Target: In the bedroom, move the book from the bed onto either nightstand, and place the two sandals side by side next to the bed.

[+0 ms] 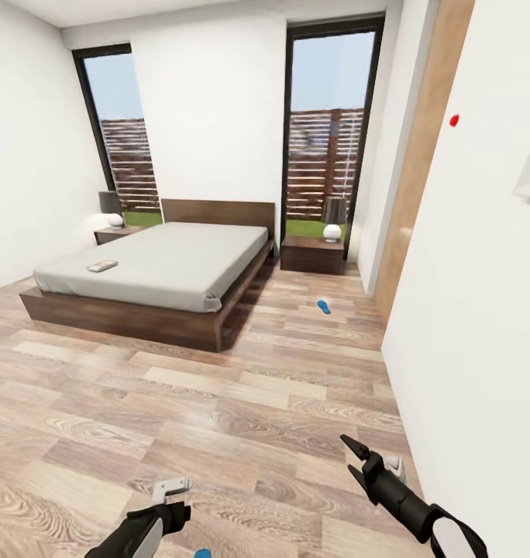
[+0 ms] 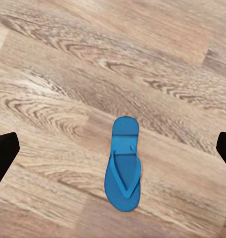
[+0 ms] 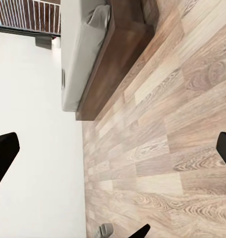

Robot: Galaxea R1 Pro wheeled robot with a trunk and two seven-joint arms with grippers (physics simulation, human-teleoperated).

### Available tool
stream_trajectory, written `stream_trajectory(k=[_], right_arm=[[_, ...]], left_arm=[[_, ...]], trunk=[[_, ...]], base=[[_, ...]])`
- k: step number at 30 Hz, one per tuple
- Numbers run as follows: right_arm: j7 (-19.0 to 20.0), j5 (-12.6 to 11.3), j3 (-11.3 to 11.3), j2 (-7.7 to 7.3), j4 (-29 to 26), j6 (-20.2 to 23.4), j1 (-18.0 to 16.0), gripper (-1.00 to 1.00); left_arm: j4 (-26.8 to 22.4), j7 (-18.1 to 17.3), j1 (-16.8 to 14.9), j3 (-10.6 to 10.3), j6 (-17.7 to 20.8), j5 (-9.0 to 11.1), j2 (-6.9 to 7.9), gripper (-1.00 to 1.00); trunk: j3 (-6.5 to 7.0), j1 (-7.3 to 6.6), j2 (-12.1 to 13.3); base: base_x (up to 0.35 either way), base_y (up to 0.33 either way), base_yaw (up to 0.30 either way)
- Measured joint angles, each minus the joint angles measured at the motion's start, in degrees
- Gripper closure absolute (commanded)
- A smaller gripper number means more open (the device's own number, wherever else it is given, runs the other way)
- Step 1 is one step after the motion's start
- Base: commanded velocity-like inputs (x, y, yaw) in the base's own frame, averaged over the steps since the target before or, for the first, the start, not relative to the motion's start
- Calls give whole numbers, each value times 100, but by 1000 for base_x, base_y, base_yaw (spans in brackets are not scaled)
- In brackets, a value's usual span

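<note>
Book [image 1: 102, 266] lying on the near-left part of the bed [image 1: 180, 263], not yet moved to either nightstand: left nightstand [image 1: 114, 233] beside the far-left corner, right nightstand [image 1: 313, 254] just right of the headboard, each carrying a lamp. Sandals well apart and not yet paired: far sandal [image 1: 324, 306] resting on the wood floor [image 1: 218, 403] right of the bed, near sandal [image 1: 202, 553] [image 2: 123, 163] lying flat, straps up, directly below the left hand [image 1: 170, 496]. Judging all of the task as remaining, with the near sandal looking like the first pick. Left hand hovering with fingers spread apart, holding nothing. Right hand [image 1: 359, 459] hanging over bare floor, fingers apart too, empty. Finding no readable writing or brand; book cover too small to read.
</note>
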Motion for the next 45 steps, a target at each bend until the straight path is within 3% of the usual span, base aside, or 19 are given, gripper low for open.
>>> stream_trajectory(k=[16,22,29,36,45], right_arm=[[-21,7,3,-1,18,-8,0,-100],[-29,10,2,-1,18,-5,2,-100],[-33,11,3,-2,18,0,0,-100],[-38,13,3,2,18,-5,0,-100],[-40,13,3,0,18,-8,-2,-100]], left_arm=[[78,-12,0,-15,-19,-25,0,-100],[308,-20,0,-108,-39,-59,-52,-100],[348,-189,0,-372,-26,-63,-65,-100],[345,-281,0,-417,-28,-64,-66,-100],[334,-1061,1,-405,-31,-70,-36,-100]], trunk=[[-287,352,-642],[-395,483,-882],[-521,637,-1163],[-646,791,-1444],[-808,989,-1805]], base=[[0,0,0],[0,0,0],[0,0,0],[0,0,0],[0,0,0]])
